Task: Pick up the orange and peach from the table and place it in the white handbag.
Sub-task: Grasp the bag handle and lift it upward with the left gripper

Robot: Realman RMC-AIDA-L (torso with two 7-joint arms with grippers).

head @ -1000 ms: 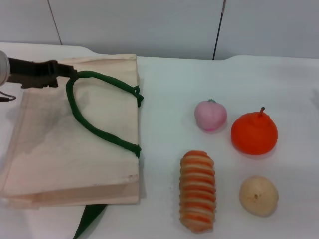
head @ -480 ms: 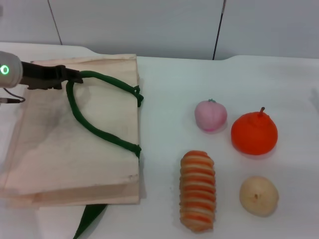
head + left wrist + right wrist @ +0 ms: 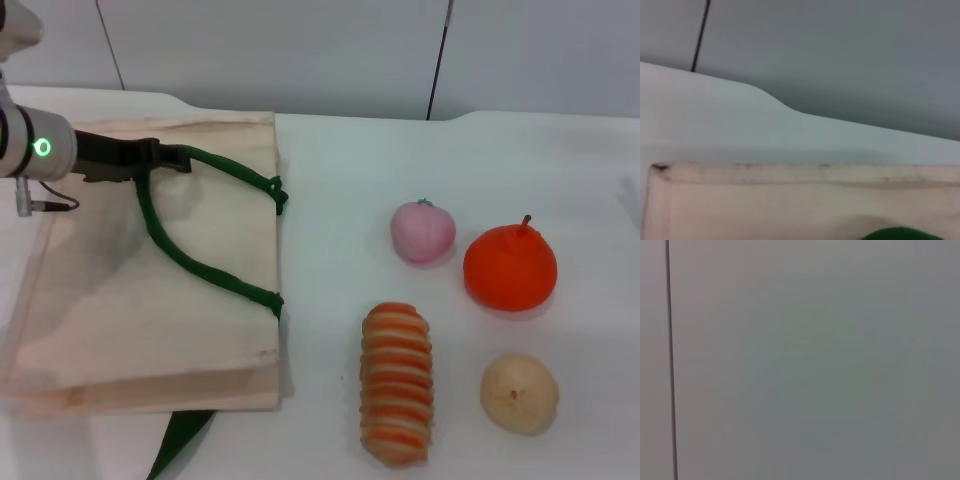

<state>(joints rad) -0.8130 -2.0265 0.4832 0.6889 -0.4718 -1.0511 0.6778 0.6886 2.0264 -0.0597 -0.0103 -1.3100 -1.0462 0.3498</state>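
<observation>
The white handbag lies flat on the left of the table, and its cloth also shows in the left wrist view. My left gripper reaches in from the left over the bag's far part, open at the top of the dark green strap handle. A bit of green strap shows in the left wrist view. The peach and the orange sit side by side on the table to the right of the bag, untouched. My right gripper is out of view.
An orange-and-cream striped roll and a beige round fruit lie in front of the peach and orange. A second green strap trails off the bag's near edge. The white table ends at a grey wall behind.
My left gripper has moved to the right over the bag. The fruits have not moved.
</observation>
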